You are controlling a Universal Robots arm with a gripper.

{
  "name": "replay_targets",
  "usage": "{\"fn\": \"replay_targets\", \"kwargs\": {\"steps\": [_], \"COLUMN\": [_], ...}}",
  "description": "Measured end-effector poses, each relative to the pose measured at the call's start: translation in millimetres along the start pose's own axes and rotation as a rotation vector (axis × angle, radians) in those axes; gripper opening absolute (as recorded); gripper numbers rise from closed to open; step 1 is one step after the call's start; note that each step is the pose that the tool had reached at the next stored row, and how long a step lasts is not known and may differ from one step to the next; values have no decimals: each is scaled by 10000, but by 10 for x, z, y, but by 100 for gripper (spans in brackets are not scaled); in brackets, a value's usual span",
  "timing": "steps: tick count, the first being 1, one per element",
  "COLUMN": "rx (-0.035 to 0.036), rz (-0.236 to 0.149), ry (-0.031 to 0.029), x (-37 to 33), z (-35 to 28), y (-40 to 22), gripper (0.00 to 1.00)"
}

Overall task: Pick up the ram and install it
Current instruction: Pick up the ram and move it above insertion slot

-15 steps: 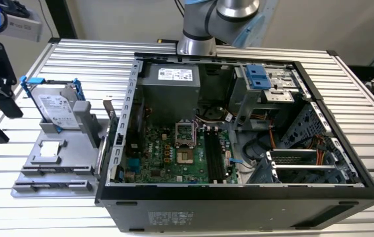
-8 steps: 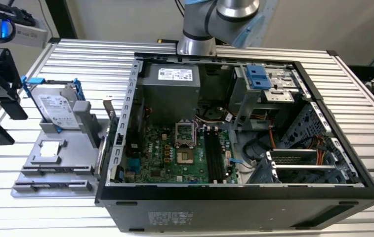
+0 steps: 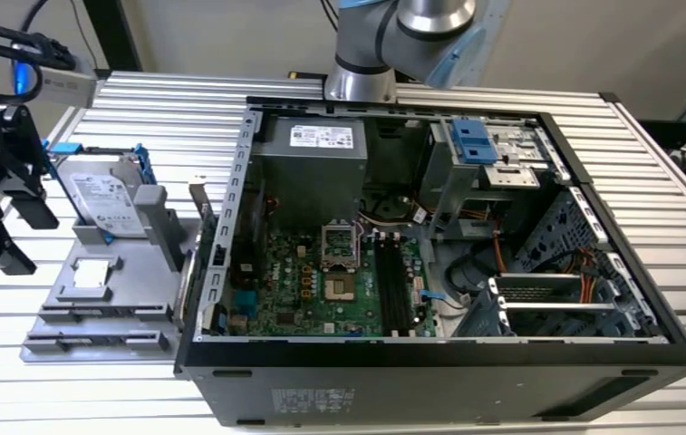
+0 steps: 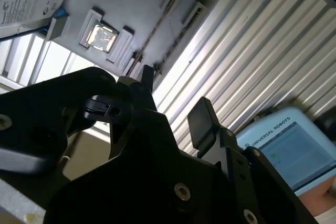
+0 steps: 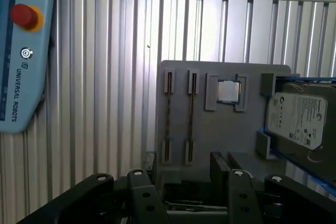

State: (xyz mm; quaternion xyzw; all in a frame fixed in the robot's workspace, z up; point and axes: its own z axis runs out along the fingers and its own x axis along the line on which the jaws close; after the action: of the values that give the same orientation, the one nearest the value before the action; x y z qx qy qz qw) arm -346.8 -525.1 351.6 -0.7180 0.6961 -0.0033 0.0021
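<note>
The ram (image 5: 168, 116) stands on edge in a grey fixture (image 5: 220, 129), showing as a thin dark line between pale clips. A second stick (image 5: 191, 114) stands parallel beside it. The second wrist view shows the same thin edge of the ram (image 4: 157, 30). My black gripper (image 5: 184, 169) hangs open above the fixture's edge, with nothing between its fingers (image 5: 218, 163) and clear of both sticks. It also appears in the second wrist view (image 4: 176, 100). In the exterior view the gripper (image 3: 16, 231) is at the far left, over the fixture (image 3: 125, 290).
A silver hard drive (image 3: 107, 204) and a square chip (image 3: 95, 272) also sit in the fixture. The open computer case (image 3: 439, 362) lies to the exterior view's right, with long black slots (image 3: 391, 285) on its green board. A blue teach pendant (image 5: 21, 51) rests on the ribbed table.
</note>
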Motion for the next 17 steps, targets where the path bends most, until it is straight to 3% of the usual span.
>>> {"fn": "replay_targets", "kwargs": {"steps": [10, 17], "rx": [3, 4], "rz": [11, 39], "ry": [-83, -89], "x": [0, 0], "z": [149, 248], "y": [1, 0], "gripper": [100, 100]}}
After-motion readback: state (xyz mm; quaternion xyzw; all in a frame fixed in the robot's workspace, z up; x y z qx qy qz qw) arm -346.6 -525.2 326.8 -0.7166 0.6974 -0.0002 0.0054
